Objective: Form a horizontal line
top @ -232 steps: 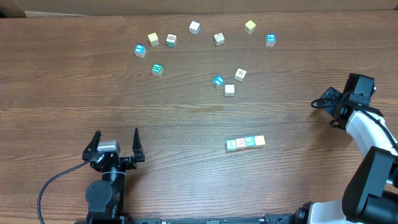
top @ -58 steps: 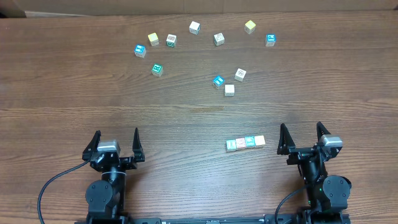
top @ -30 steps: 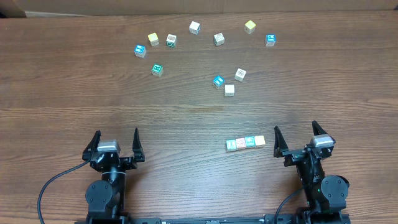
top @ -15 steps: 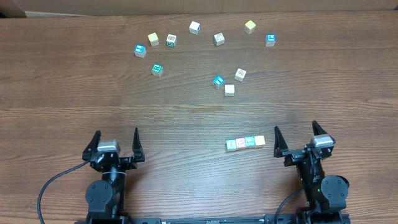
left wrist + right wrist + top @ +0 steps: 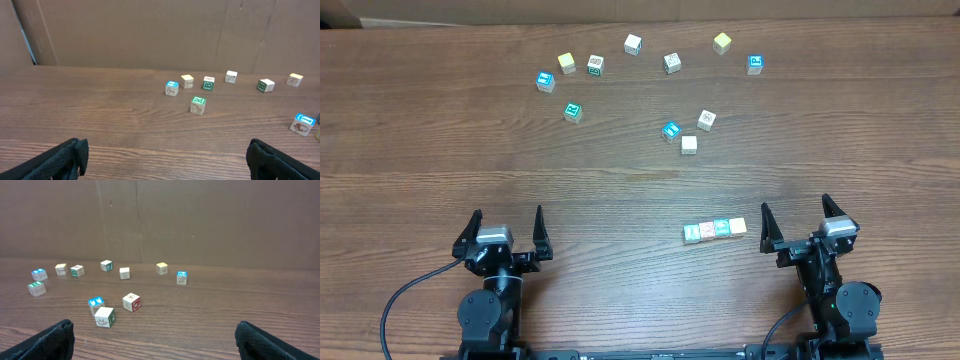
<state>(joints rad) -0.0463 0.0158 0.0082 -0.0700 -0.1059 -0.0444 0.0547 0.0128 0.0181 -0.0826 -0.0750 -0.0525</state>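
Observation:
The horizontal line [image 5: 715,229] is a short row of small touching wooden cubes with white-green, red, teal and yellow tops, lying front right of centre on the table. My right gripper [image 5: 795,205] sits just right of the row, apart from it, open and holding nothing. My left gripper [image 5: 507,212] rests open and holding nothing at the front left, far from the row. Neither wrist view shows the row. The left gripper [image 5: 165,155] and the right gripper [image 5: 153,332] show wide-apart fingers with only wood between them.
Several loose cubes lie scattered across the back of the table, among them a blue-topped cube [image 5: 545,81], a yellow cube [image 5: 722,42] and a trio [image 5: 688,130] nearer the middle. A brown cardboard wall [image 5: 150,30] stands behind the table.
The right arm came from the table's right edge to the front, beside the row, and shifted slightly left. Over the last second nothing has moved.

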